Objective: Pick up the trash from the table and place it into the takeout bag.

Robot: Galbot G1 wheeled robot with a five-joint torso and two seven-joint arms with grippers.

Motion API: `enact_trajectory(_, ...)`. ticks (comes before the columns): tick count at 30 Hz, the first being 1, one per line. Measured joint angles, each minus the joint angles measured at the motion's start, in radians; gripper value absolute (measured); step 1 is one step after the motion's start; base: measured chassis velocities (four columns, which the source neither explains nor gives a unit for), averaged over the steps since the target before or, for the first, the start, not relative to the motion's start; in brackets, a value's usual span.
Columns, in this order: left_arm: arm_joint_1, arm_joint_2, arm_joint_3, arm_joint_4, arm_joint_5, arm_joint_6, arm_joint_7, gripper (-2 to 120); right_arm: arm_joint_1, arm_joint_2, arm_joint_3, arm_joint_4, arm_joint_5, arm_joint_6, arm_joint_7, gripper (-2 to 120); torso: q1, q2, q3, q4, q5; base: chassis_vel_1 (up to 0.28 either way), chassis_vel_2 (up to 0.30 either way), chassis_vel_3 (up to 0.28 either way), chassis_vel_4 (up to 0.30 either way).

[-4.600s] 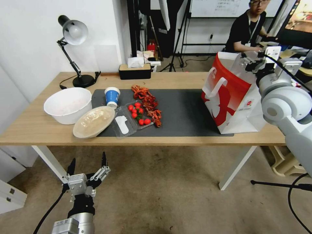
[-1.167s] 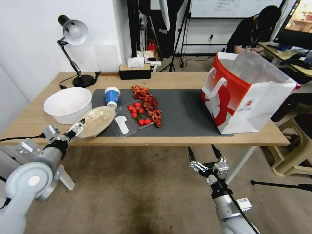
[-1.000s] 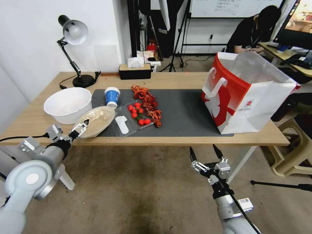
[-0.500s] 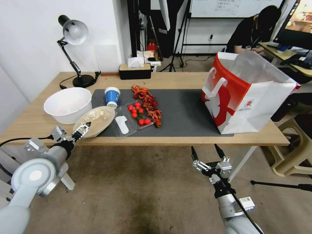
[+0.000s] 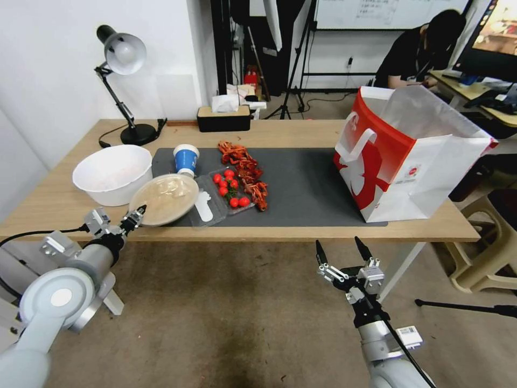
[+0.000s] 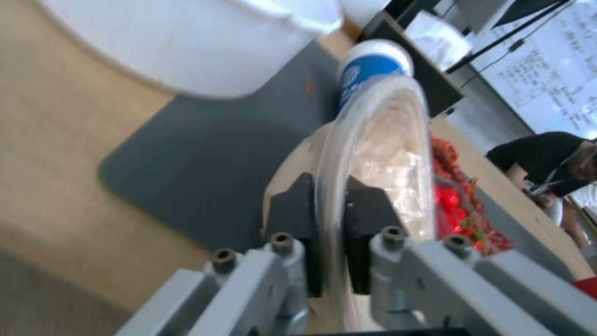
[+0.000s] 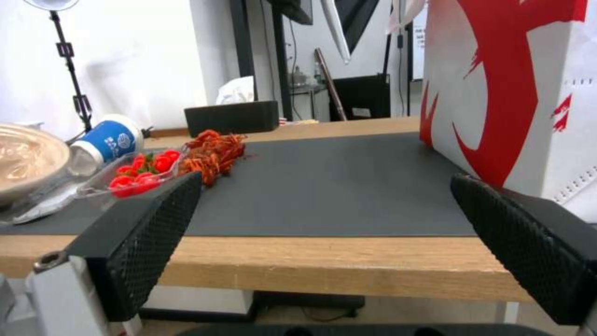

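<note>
Right gripper (image 5: 343,253) low over bare floor, short of counter (image 5: 323,231) near edge, jaws wide, nothing between. Left gripper (image 5: 135,215) at near-left counter edge, jaws clamped on rim of beige bowl lid (image 5: 164,198), lid tilted, clear of white bowl (image 5: 112,173). Tomato tray (image 5: 229,189) just right of lid. Blue-and-white paper cup (image 5: 186,160) farther. Open mat (image 5: 304,186) mid-counter. Takeout bag (image 5: 406,156) upright at right edge.

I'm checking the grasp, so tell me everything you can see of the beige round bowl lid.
The beige round bowl lid is a shallow, translucent plastic disc with a clear rim, pale crinkled wrap showing through it. It sits tilted at the table's near edge, beside the large white bowl and the blue-and-white paper cup. The left gripper is shut on its rim.
</note>
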Motion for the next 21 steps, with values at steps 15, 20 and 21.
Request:
enact_trajectory(15,-0.117,0.233,0.054,-0.133,0.155,-0.096,0.225,1,-0.048,0.017,0.003,0.038,-0.023,0.003,-0.017,100,0.000,0.000,0.000,-0.0001,-0.0002,0.000,0.000,0.000,0.000)
enact_trajectory(20,-0.386,0.400,0.246,-0.070,0.085,-0.122,0.278,1,-0.071,0.040,0.007,0.048,-0.044,0.003,-0.018,100,0.000,0.000,0.000,-0.0003,-0.0001,0.000,0.000,0.000,0.000)
enact_trajectory(21,-0.386,0.400,0.246,-0.070,0.085,-0.122,0.278,1,-0.071,0.040,0.007,0.048,-0.044,0.003,-0.018,100,0.000,0.000,0.000,-0.0003,-0.0001,0.000,0.000,0.000,0.000)
